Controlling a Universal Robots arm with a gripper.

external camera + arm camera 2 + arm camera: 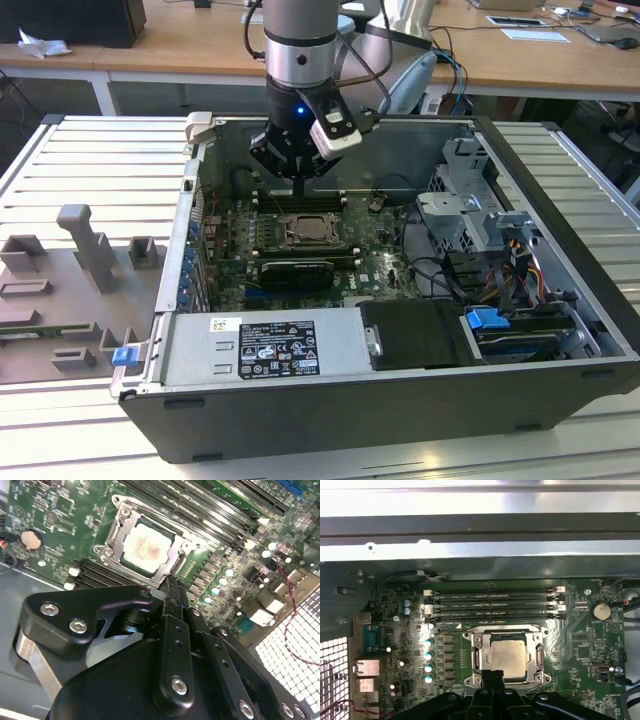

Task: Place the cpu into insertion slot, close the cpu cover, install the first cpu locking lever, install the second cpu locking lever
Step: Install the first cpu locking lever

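Note:
The cpu (507,655) lies flat in the insertion slot (538,676) on the green motherboard, its pale metal face up. The silvery cpu cover (479,655) lies down around it as a frame. In the second wrist view the cpu (148,547) shows through the window of the cpu cover (119,527). My gripper (172,581) is shut, with nothing visible between its narrow black fingers, and its tip hangs just over one edge of the socket. In the exterior view the gripper (300,192) points down just behind the cpu (313,233).
The motherboard sits inside an open computer case (560,160). Long memory slots (492,602) run beside the socket. A black card (290,272), a power supply (265,345), drive cages and cables (480,250) crowd the case. A grey fixture tray (70,290) lies outside it.

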